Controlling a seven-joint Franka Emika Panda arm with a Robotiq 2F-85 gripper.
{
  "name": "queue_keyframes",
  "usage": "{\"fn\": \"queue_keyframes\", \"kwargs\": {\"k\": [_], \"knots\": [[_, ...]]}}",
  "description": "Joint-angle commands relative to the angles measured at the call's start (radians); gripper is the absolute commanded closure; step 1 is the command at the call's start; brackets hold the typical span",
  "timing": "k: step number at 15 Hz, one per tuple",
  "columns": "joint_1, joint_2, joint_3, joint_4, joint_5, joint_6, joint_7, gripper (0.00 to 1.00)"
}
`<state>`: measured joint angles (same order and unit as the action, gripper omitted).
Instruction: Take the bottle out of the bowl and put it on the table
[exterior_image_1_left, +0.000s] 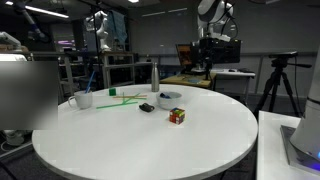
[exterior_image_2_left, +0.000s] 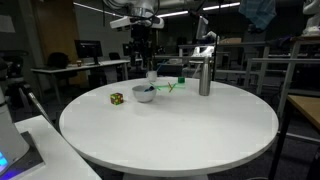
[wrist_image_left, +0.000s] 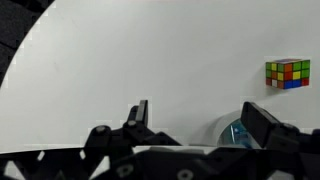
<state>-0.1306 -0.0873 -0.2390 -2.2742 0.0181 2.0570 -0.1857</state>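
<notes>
Below the end effector (wrist_image_left: 200, 120), on the white bench (wrist_image_left: 150, 60), sits the small white bowl (wrist_image_left: 224, 132) with the tiny blue-green bottle (wrist_image_left: 238, 132) inside it. In the wrist view the two show just inside one of the fingers (wrist_image_left: 262, 122), much nearer to it than to the opposite finger. The end effector's own body hides most of them.

The fingers are spread wide, with nothing between them and nothing touching them, so the end effector holds nothing. In both exterior views it hangs above the bench and clear of the bowl.

Out past the same finger, farther across the bench and apart from the bowl, lies a coloured cube (wrist_image_left: 287, 73). In an exterior view a tall grey metal bottle (exterior_image_1_left: 154, 78) stands just beyond the bowl. A white cup (exterior_image_1_left: 85, 99) is well off to one side, far from the end effector. A small dark object (exterior_image_1_left: 146, 107) lies near the cube, too small to tell what it is.
</notes>
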Motion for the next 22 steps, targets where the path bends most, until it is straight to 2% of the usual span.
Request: {"fn": "queue_keyframes", "kwargs": {"k": [1, 8, 14, 22], "knots": [[-0.008, 0.131, 0.022, 0.097, 0.074, 0.048, -0.057, 0.0], [-0.001, 0.303, 0.118, 0.27, 0.142, 0.024, -0.07, 0.0], [0.007, 0.407, 0.189, 0.374, 0.162, 0.011, -0.055, 0.0], [0.051, 0.577, 0.267, 0.534, 0.184, 0.02, 0.038, 0.0]]}}
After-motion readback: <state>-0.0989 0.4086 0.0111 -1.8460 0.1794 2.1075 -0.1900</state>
